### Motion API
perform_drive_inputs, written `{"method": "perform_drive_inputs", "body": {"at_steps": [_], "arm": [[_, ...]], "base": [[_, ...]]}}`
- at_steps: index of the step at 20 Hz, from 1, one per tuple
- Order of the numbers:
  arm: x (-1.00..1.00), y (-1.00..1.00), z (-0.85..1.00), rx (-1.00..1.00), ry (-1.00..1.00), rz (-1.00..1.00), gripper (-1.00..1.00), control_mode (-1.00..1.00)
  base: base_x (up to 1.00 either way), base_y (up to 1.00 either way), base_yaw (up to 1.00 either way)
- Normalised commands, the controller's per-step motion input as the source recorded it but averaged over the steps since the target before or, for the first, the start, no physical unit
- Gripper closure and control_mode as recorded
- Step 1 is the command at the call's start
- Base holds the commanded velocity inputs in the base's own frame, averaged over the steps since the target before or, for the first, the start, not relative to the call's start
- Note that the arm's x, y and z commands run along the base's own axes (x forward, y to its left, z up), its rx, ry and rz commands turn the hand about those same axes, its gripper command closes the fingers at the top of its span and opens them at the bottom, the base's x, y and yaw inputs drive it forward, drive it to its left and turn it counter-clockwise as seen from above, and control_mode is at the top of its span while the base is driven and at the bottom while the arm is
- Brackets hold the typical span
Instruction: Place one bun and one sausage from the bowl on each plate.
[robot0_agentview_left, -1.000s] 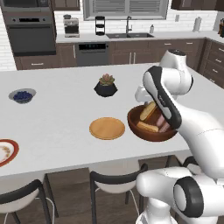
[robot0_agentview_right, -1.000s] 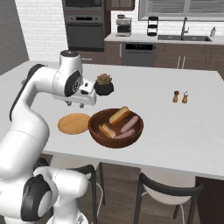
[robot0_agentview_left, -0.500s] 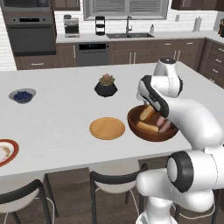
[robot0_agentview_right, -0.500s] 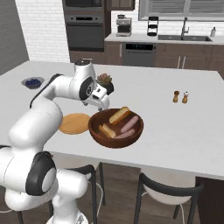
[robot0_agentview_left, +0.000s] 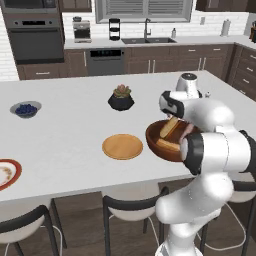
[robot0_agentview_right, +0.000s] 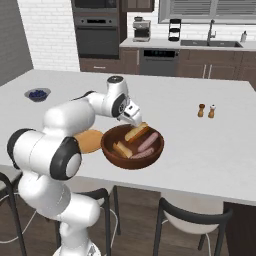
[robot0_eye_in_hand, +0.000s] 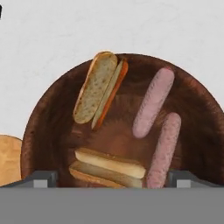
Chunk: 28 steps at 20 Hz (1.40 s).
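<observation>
**Dark reddish-brown wooden bowl: first pick being lined up**

The deep round dark reddish-brown wooden bowl (robot0_eye_in_hand: 48, 118) is seen on the white counter's near edge, just beside the plain tan-orange wooden plate (robot0_agentview_left: 122, 146). Two split tan buns (robot0_eye_in_hand: 99, 91) and two pale pink sausages (robot0_eye_in_hand: 153, 101) are held in it, all four loose and none lifted. The white plate with a red rim (robot0_agentview_left: 7, 173) is set well apart, at the counter's far left, and both plates are bare.

The two-finger gripper (robot0_eye_in_hand: 113, 180) is poised directly over the bowl; its dark fingertips (robot0_eye_in_hand: 40, 178) are spread wide, with nothing between them.

The step in hand is judged to be the approach for the first pick. A descent is called for next, with the fingers centred across one bun or sausage and turned square to its length before closing.
</observation>
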Motion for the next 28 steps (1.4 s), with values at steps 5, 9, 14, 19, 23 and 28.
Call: {"method": "perform_drive_inputs", "body": {"at_steps": [5, 9, 14, 19, 23, 28], "arm": [[0.69, -0.30, -0.46, 0.04, -0.04, 0.10, -1.00, -1.00], [0.59, -0.02, -0.43, 0.00, 0.00, 0.07, -1.00, -1.00], [0.50, -0.01, -0.31, 0.00, 0.00, 0.05, -1.00, -1.00], [0.20, -0.14, -0.44, 0.00, 0.00, 0.03, -1.00, -1.00], [0.12, -0.12, -0.27, 0.00, 0.00, 0.00, -1.00, -1.00], [0.10, -0.04, -0.21, 0.00, 0.00, 0.00, -1.00, -1.00]], "base": [[0.00, 0.00, 0.00], [0.00, 0.00, 0.00], [0.00, 0.00, 0.00], [0.00, 0.00, 0.00], [0.00, 0.00, 0.00], [0.00, 0.00, 0.00]]}}
